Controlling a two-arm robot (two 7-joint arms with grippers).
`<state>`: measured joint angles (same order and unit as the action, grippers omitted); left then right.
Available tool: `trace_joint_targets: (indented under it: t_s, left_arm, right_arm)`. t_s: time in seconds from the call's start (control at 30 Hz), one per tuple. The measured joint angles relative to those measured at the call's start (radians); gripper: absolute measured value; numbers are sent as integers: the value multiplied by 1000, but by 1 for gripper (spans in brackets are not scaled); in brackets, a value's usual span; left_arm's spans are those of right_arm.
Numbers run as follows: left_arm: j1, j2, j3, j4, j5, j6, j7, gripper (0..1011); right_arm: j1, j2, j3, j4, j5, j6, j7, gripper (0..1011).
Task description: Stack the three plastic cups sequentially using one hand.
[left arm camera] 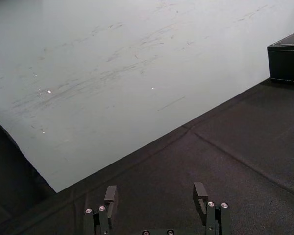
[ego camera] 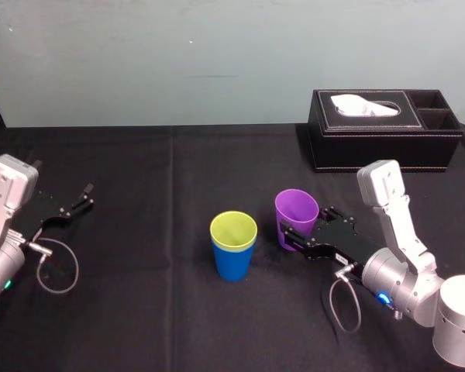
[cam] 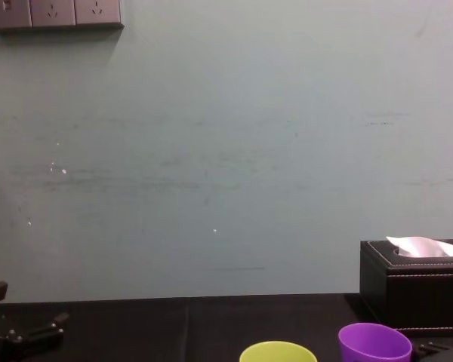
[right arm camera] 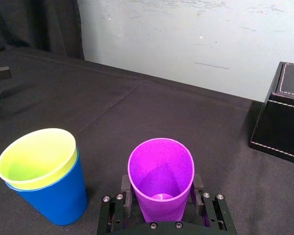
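Black cloth [ego camera: 139,310] open toward lower centre; yellow-green cup [ego camera: 233,230] nested in blue cup [ego camera: 232,264] mid-frame. Right gripper [ego camera: 306,223], from lower right, clamped on purple cup [ego camera: 296,209]. Left gripper [ego camera: 77,200] spread, left edge.

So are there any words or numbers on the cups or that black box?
No, there is nothing to read.
The purple cup, yellow-green cup and blue cup: plain, no print.
The black tissue box: just white stitching, no label.
The wall sockets: no marks I can read.
The right gripper holding the purple cup: a small white label, print too small to read; the parked left gripper: no lettering.
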<state>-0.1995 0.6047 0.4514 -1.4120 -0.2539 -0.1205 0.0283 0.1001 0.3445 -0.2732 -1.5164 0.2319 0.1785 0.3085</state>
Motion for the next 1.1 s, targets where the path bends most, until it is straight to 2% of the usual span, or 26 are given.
trace_joint_targets:
  t_s: [0.27,0.5,1.1]
  left_arm:
    - [0,0,0,0,0,0,0,1010]
    - [0,0,0,0,0,0,0,1010]
    - [0,0,0,0,0,0,0,1010]
  right_arm:
    - [-4,0,1,-3,0,-3,0,717]
    - [-24,4,16,-39,8,-9,-7,717]
    - [-88,56,53,-230,59,28,-3,718]
